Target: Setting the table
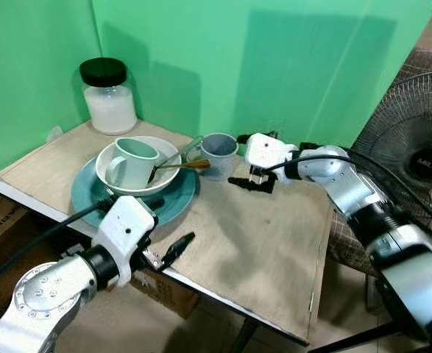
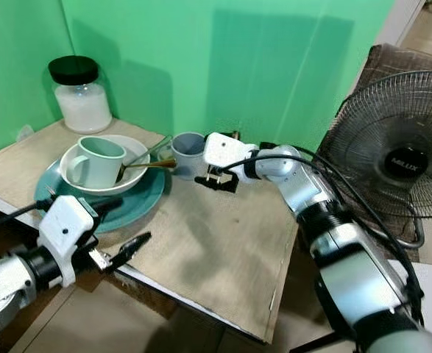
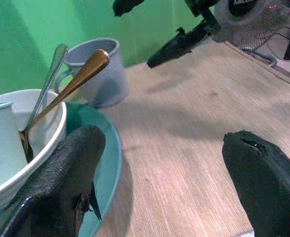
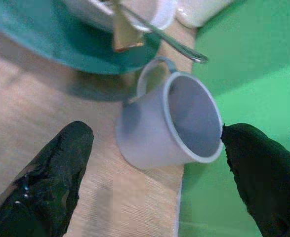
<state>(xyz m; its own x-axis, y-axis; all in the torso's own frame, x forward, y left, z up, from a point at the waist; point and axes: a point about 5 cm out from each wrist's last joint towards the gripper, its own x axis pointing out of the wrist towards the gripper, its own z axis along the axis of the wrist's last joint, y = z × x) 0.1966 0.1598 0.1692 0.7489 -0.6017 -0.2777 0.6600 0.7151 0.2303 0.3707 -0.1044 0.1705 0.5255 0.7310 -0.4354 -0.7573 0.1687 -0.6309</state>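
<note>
Left claw (image 1: 173, 248): nearest the camera, at the bench's front edge, its silver arm coming up from below; the two black fingers stand spread apart and grasp nothing, one beside the teal plate's rim, the other over bare board.
Bench (image 1: 260, 257): a light wooden board with a white front edge, set against green walls.
Teal plate (image 1: 182, 198): on the bench's left part, just beyond the left claw, carrying the white bowl.
White bowl (image 1: 107, 156): sits on the teal plate; a pale green mug and two spoons are inside it.
Pale green mug (image 1: 133, 163): upright in the bowl, handle toward the left.
Spoons: a gold-handled spoon (image 1: 182, 166) and a silver-handled spoon (image 1: 188, 148) lean on the bowl's rim, handles pointing toward the grey-blue cup.
Grey-blue cup (image 1: 219, 154): upright on the bench just beside the plate's far right edge, handle toward the plate.
Right claw (image 1: 249, 182): the right arm reaches across from the right, wrist bent downward; its fingers are released and wide, straddling the cup in the right wrist view without touching it.
Jar (image 1: 108, 97): clear, black lid, white contents, at the bench's far left corner.
Fan (image 1: 411, 158): stands off the bench's right side; hub badge reads MILUX.
</note>
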